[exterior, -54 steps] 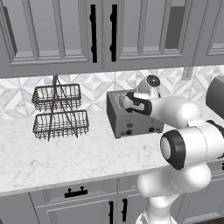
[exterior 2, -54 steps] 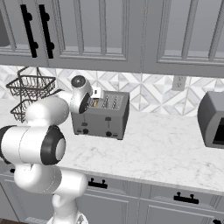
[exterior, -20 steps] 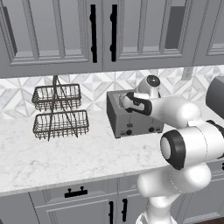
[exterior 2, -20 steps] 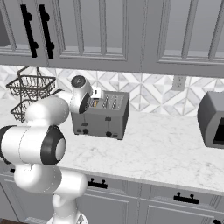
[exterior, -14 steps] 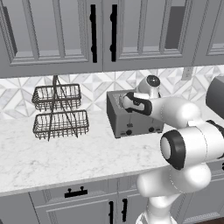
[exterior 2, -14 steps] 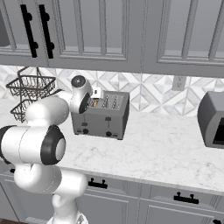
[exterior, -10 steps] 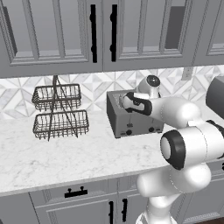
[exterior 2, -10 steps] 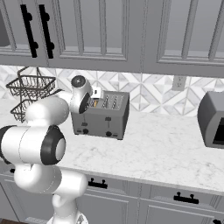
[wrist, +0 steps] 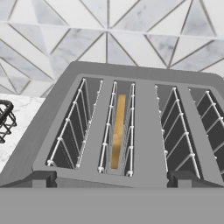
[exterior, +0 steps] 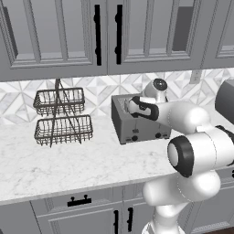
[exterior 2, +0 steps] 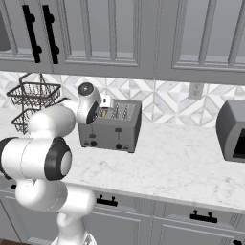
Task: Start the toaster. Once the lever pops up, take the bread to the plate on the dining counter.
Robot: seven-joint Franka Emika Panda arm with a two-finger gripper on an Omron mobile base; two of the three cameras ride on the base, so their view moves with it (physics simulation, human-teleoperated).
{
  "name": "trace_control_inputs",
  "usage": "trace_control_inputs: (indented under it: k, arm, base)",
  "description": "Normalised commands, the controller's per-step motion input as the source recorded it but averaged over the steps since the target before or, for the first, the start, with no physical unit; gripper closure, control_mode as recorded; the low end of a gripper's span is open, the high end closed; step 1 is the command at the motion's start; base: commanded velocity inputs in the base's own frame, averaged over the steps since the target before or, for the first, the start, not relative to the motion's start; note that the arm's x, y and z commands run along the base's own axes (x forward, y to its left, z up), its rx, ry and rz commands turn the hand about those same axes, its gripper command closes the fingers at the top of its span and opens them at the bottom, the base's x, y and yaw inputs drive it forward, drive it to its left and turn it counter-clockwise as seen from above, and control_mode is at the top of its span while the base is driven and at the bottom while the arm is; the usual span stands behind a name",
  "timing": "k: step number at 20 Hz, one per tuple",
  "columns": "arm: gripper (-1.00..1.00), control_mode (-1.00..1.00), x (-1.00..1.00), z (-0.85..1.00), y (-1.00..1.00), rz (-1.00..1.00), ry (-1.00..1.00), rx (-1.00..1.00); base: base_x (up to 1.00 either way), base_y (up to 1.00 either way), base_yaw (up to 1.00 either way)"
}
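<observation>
The grey toaster [exterior: 141,128] [exterior 2: 112,130] stands on the marble counter against the tiled wall. My gripper [exterior: 130,106] [exterior 2: 101,111] hovers just over its top left end, pointing down at the slots. In the hand view the toaster [wrist: 148,109] is seen from above, and the bread [wrist: 117,131] sits deep in the second slot from the left as a thin golden-brown strip. My gripper [wrist: 113,179] is open, its two tips wide apart at the toaster's near edge, with nothing between them. The plate and the dining counter are out of view.
A two-tier black wire basket [exterior: 61,116] [exterior 2: 33,98] stands to the toaster's left. A dark grey appliance [exterior 2: 232,130] [exterior: 225,98] sits at the counter's right end. Grey upper cabinets [exterior: 105,36] hang close above, and open marble [exterior 2: 177,158] lies right of the toaster.
</observation>
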Motion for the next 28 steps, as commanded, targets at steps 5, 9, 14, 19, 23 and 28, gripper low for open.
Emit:
trace_control_inputs:
  k: [5, 9, 14, 19, 23, 28]
  arm:
    - [-1.0, -1.0, 0.0, 0.0, 0.0, 0.0, 0.0, 0.0]
    - [-1.0, -1.0, 0.0, 0.0, 0.0, 0.0, 0.0, 0.0]
    - [-1.0, -1.0, 0.0, 0.0, 0.0, 0.0, 0.0, 0.0]
    - [-1.0, -1.0, 0.0, 0.0, 0.0, 0.0, 0.0, 0.0]
    - [-1.0, -1.0, 0.0, 0.0, 0.0, 0.0, 0.0, 0.0]
    - [-1.0, -1.0, 0.0, 0.0, 0.0, 0.0, 0.0, 0.0]
  base:
    - [0.0, 0.0, 0.0]
    - [0.0, 0.0, 0.0]
    - [0.0, 0.0, 0.0]
    - [0.0, 0.0, 0.0]
    - [0.0, 0.0, 0.0]
    - [0.0, 0.0, 0.0]
